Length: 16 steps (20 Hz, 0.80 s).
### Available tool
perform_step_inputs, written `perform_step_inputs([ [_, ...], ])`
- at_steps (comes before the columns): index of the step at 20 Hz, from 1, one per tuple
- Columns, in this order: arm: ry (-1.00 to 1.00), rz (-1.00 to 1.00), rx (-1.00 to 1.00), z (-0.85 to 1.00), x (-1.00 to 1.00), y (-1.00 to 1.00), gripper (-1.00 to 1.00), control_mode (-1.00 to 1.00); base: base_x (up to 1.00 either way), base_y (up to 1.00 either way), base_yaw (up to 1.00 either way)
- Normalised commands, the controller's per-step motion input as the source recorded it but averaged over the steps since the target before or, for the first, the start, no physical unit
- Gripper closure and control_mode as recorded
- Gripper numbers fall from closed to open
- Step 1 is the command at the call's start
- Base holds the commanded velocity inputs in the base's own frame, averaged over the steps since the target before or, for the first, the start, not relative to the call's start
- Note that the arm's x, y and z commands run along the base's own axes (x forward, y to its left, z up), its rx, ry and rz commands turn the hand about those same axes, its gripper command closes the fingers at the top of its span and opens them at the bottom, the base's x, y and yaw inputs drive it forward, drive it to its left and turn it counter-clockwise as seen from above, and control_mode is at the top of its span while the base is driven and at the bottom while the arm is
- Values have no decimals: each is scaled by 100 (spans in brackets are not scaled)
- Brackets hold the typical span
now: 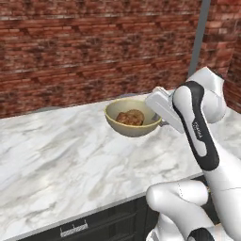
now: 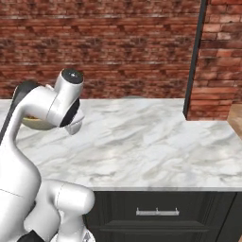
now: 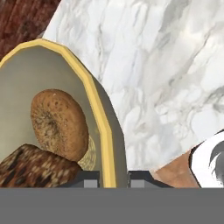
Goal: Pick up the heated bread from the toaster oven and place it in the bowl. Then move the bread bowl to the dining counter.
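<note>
Bowl gripped by the rim, over the dining counter!
Gripper jaws nearly closed, pinching bowl rim between them, so bowl rides w/ hand. Just beyond jaws, inside: heated bread, doughnut. Dining counter farther out. Arm bent, wrist reaching fwd.
</note>
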Motion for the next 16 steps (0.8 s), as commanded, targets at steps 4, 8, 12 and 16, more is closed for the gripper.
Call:
perform_step_inputs([
  [4, 8, 0, 0, -54, 100, 27, 100, -100, 0, 0, 0],
  [8, 9, 0, -1, -65, 100, 30, 100, -100, 0, 0, 0],
  [12, 4, 0, -6, -47, 100, 48, 100, -100, 0, 0, 0],
  [16, 2, 0, 0, -28, 100, 34, 100, -100, 0, 0, 0],
])
